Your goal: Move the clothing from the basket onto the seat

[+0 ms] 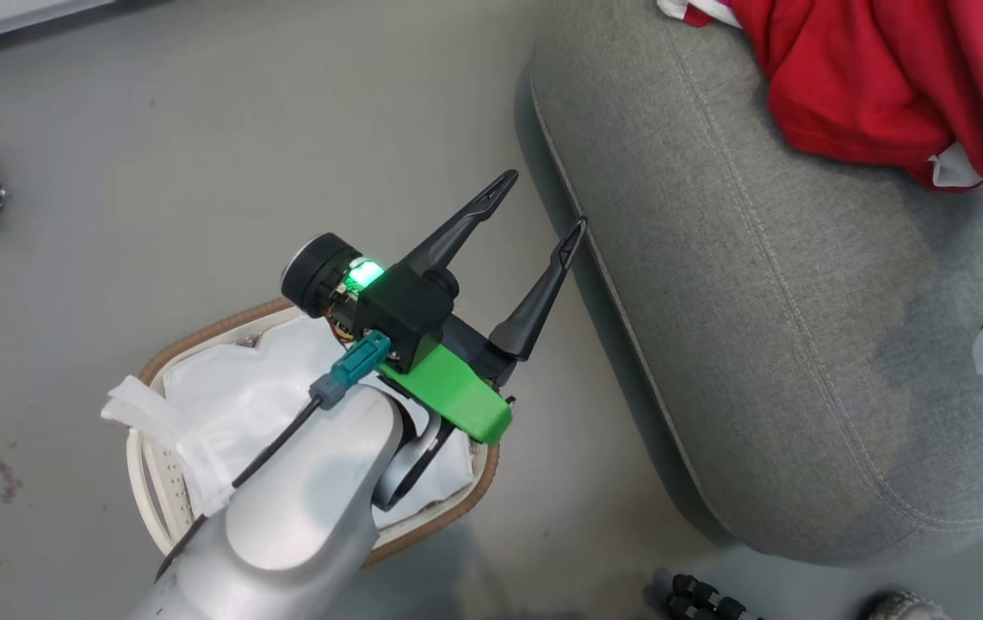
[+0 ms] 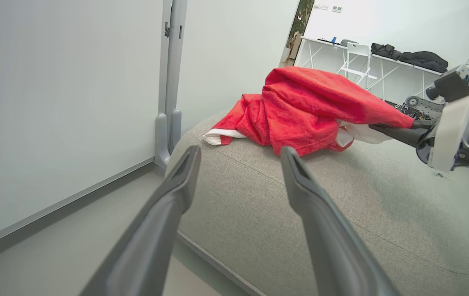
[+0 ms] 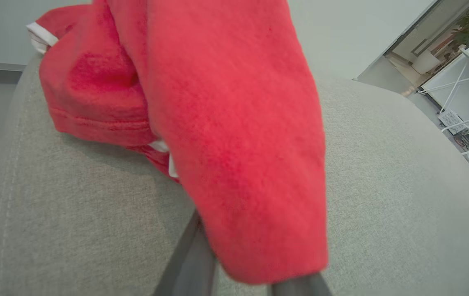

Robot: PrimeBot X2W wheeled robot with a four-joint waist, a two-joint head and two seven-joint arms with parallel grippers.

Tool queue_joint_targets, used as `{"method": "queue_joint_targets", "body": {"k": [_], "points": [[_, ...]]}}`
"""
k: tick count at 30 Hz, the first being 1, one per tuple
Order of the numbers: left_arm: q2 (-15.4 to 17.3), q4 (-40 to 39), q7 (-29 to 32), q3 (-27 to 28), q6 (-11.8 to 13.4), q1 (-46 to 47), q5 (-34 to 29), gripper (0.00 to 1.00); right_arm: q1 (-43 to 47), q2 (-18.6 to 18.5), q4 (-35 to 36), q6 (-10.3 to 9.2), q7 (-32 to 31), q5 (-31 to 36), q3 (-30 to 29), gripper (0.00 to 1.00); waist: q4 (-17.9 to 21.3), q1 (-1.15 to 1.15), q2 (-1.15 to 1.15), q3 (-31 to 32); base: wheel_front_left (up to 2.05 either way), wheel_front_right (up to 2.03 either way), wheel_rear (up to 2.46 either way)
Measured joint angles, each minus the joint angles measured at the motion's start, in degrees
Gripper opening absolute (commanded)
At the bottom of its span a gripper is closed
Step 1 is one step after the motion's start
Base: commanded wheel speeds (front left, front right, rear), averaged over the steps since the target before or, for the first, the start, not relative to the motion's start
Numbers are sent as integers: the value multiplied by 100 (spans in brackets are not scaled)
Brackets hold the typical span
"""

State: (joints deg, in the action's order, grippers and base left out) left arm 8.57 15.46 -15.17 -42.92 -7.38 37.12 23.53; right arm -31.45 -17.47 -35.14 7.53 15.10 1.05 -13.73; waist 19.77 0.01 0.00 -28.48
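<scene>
Grey floor is taking up the left of the head view, and the big grey seat is sitting on the right, rounded edges and a stitched seam running along its side. Beside it a pale wall panel is standing, and way at the back a white bench is carrying some dark stuff.

So the clothing is lying up on the seat, toward its far end. It's looking like bright red, soft, fleecy fabric, all bunched up and folded over itself, with a white hem poking out at one end and another white bit peeking out from underneath at the other. One flap is stretching out sideways to the right tool and draping over its dark fingers. From the right wrist view the red cloth is hanging right across both fingers and hiding the tips, so honestly there's no telling whether that tool is pinching the fabric or just sitting under it.

The left tool is hanging in the air with its two fingers spread wide apart, holding nothing, one tip just beside the seat's edge. Its forearm is crossing over the basket, which is sitting on the floor near the seat. Brown woven rim, white perforated wall, and the white cloth liner is lying crumpled inside with one corner flopping out over the rim.
</scene>
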Motion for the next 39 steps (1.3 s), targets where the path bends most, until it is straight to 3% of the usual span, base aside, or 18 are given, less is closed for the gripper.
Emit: {"method": "queue_joint_targets", "body": {"k": [9,21,32,39], "points": [[-163,81,0,80,0,-350,60,100,718,105,272,0,0,40,-310,100,33,0,0,550,0,0,0],[-347,114,0,445,0,-774,-76,100,935,266,1236,0,3,-149,158,100,16,-1,0,1273,0,0,0],[-345,229,0,944,0,-1030,-248,100,820,758,1633,0,3,-367,810,100,-437,-1,0,1485,0,0,0],[-327,386,0,1657,0,-1326,-378,100,790,1045,1597,0,3,-501,1152,100,-792,-1,0,1600,0,0,0]]}}
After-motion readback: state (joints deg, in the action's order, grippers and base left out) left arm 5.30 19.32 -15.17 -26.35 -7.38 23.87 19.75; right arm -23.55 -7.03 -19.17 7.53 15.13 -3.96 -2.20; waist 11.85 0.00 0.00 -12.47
